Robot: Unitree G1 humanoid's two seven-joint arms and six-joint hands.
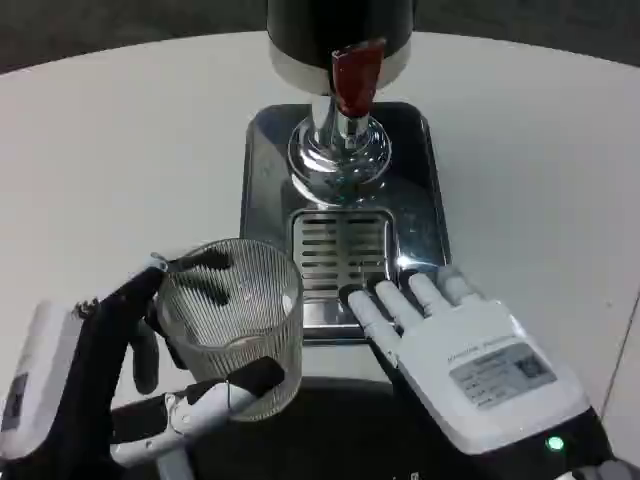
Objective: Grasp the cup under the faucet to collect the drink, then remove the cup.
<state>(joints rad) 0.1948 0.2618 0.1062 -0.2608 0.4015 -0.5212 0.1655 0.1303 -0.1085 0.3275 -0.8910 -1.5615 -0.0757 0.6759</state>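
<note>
Robot hand on the left (150, 370) is gripping the ribbed glass cup (232, 325), its black-and-white fingers wrapping the near and far sides of the wall, so it is clamping on the cup rather than hanging loose. The cup is held in the air near the front-left corner of the chrome drip tray (265, 170), just beside the slotted grate (340, 255) and not yet under the red faucet lever (355, 75) of the drink dispenser (340, 30). The right robot hand (460, 350) is held flat with its fingers stretched out and close together, fingertips hovering over the front edge of the tray, holding nothing. Judging from here, the main risk is the cup sliding or tipping as it is being carried across the raised tray rim toward the spout: the ribbed glass is looking slick and the fingers are pinching it low and to one side. A second risk is the cup stopping short of the spout, so that any drink would be falling onto the grate instead. The right robot hand is also sitting close to the cup's likely path and could be bumped. The cup is looking empty; no liquid is showing through the glass. The white counter (100, 150) is carrying the whole dispenser.
</note>
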